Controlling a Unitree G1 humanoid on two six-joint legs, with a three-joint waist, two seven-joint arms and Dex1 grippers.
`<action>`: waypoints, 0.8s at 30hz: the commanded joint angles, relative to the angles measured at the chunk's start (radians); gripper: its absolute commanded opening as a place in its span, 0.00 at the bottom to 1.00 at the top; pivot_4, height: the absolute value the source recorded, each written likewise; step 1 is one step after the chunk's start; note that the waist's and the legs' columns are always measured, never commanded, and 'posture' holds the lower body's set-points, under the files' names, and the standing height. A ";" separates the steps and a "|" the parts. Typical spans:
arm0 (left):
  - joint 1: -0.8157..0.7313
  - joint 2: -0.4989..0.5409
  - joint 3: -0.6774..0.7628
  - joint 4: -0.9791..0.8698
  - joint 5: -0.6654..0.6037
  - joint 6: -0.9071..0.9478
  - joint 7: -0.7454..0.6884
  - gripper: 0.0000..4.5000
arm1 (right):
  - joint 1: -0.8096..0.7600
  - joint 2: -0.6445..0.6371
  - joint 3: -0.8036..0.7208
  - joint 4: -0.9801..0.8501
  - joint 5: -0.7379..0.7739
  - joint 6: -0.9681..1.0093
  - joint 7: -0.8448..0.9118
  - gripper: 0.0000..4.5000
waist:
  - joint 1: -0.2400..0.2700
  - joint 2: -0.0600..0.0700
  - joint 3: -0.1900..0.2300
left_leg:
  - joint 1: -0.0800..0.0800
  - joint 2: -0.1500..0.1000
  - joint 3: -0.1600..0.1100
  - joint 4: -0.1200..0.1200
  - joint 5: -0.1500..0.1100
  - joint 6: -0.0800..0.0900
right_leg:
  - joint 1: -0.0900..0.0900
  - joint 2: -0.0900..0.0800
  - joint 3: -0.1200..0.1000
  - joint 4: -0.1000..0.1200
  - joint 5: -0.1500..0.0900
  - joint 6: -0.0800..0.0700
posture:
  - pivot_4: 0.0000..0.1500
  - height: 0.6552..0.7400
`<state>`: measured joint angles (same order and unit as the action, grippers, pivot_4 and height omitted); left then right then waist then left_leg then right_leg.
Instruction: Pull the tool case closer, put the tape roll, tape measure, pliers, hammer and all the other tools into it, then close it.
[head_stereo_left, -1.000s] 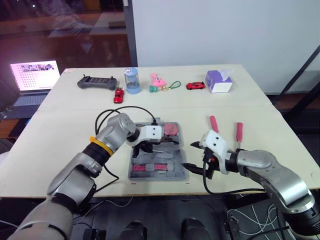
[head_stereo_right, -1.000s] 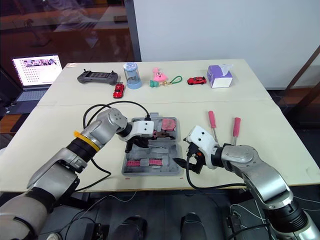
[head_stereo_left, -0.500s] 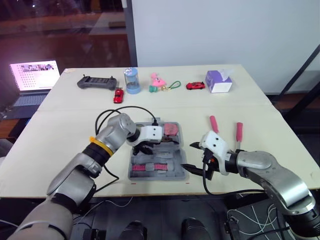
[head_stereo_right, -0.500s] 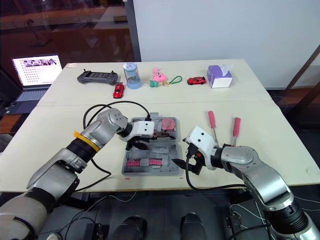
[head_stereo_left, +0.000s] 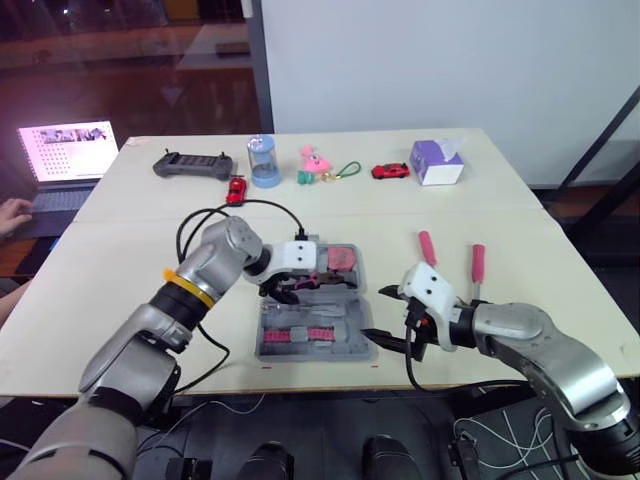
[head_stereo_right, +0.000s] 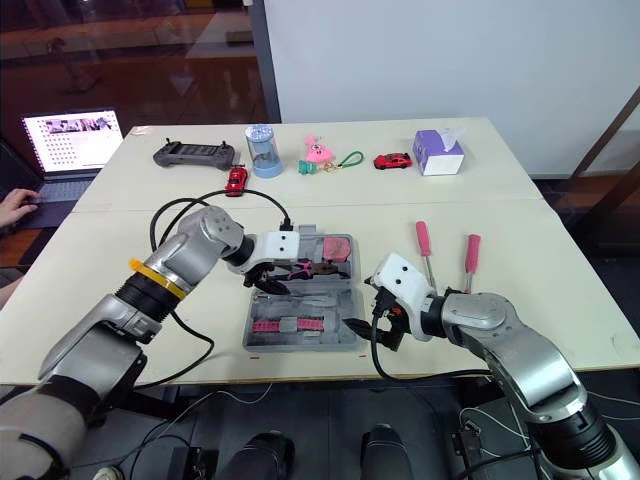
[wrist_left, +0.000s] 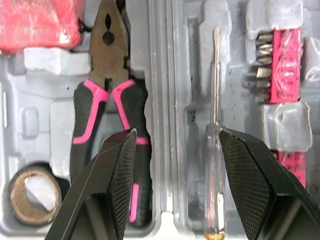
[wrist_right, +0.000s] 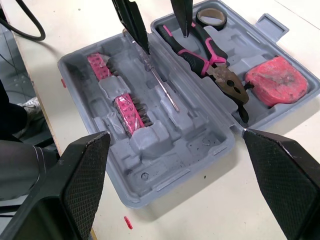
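**Status.** The tool case (wrist_right: 165, 175) lies open and flat on the table (head_stereo_left: 120, 300), close to the front edge and between the two arms. From where I stand, the pull-closer step looks complete.

**Loaded.**
- The far half of the case holds three items side by side, each in its own moulded recess: the tape roll (wrist_left: 14, 197), the pliers (wrist_left: 107, 65) and the tape measure (wrist_left: 37, 22).
- The near half holds a clear-handled screwdriver (wrist_left: 215, 150) and the pink bit holders (wrist_left: 282, 65).

**Outstanding.**
- Two pink-handled tools (head_stereo_left: 428, 246) lie on the table to the right of the case, apart from it and roughly parallel to each other. Whether either is the hammer cannot be told.
- Several recesses in the near half are unfilled.
- The lid is not closed.
- My estimate is that loading is well past halfway. The two loose tools and the closing step are left.

**Grippers.**
- The left gripper (wrist_left: 177, 135) hovers above the middle of the case. Its fingers are partly open over the ridge between the pliers and the screwdriver, and it grasps nothing.
- The right gripper (head_stereo_left: 385, 312) sits just off the case's right edge, raised above the table. It is spread wide and empty.

**Condition of the case.** It is grey moulded plastic with a latch tab on the far rim. The tape measure's red body looks scuffed. The pliers have a dark head and pink-and-black grips and lie fully seated in their recess.
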<state>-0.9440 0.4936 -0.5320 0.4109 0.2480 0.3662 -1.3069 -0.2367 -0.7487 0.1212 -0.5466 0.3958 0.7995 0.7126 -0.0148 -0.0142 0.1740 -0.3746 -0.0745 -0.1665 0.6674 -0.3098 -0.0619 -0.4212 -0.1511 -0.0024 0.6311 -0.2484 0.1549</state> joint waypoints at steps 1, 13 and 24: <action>0.017 0.047 0.044 -0.055 -0.045 -0.014 -0.050 0.61 | -0.007 0.009 -0.015 -0.027 0.006 -0.014 -0.001 1.00 | -0.001 0.000 0.000 | 0.000 0.000 0.000 0.000 0.000 0.000 | 0.000 0.000 0.000 0.000 0.000 0.000 | 1.00 1.00; 0.101 0.031 0.052 -0.021 -0.093 -0.091 -0.044 0.61 | 0.000 0.012 -0.018 -0.035 0.005 -0.010 -0.009 1.00 | 0.001 0.000 0.000 | 0.000 0.000 0.000 0.000 0.000 0.000 | 0.000 0.000 0.000 0.000 0.000 0.000 | 1.00 1.00; 0.092 -0.007 0.057 0.084 -0.083 -0.132 -0.001 0.61 | 0.016 0.011 -0.026 -0.056 0.014 0.001 -0.026 1.00 | -0.001 0.000 0.000 | 0.000 0.000 0.000 0.000 0.000 0.000 | 0.000 0.000 0.000 0.000 0.000 0.000 | 1.00 1.00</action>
<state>-0.8382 0.4861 -0.4949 0.4842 0.1638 0.2466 -1.3218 -0.2161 -0.7432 0.1212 -0.5587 0.3978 0.8017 0.6913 -0.0155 -0.0140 0.1739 -0.3744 -0.0745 -0.1666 0.6675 -0.3098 -0.0619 -0.4213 -0.1511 -0.0024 0.6313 -0.2483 0.1548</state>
